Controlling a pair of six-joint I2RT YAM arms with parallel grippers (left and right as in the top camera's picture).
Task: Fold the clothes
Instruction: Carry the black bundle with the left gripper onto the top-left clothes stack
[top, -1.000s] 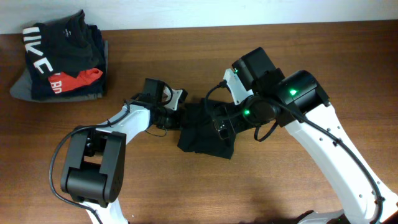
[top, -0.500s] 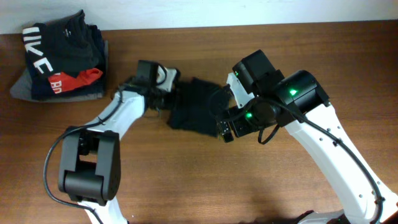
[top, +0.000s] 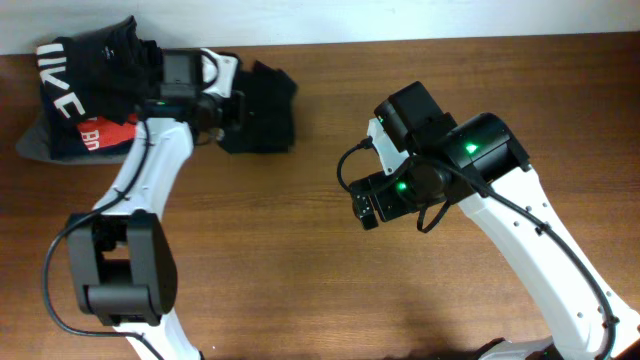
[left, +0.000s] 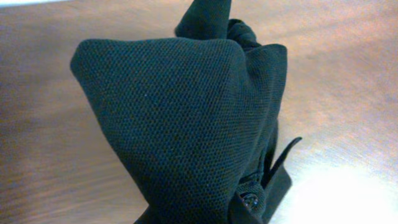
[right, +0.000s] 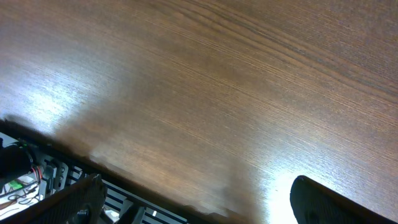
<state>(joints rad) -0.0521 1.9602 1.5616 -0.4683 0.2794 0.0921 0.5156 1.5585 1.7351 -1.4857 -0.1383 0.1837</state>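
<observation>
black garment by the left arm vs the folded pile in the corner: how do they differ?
Look: the black garment is plain black, while the folded pile shows white block letters plus red and grey layers.
Pose: the black garment is a bunched, peaked lump, while the folded pile lies flat and stacked.
Place: the black garment sits right at the left claw, and the folded pile lies farther left.
Both are cloth; the pile is on the wooden table, the black garment is held up above it.

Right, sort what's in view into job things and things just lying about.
Job: black garment, bunched; left gripper at it; right gripper, open, away from it.
Also job: folded dark garment with white letters; red garment; grey garment beneath.
</observation>
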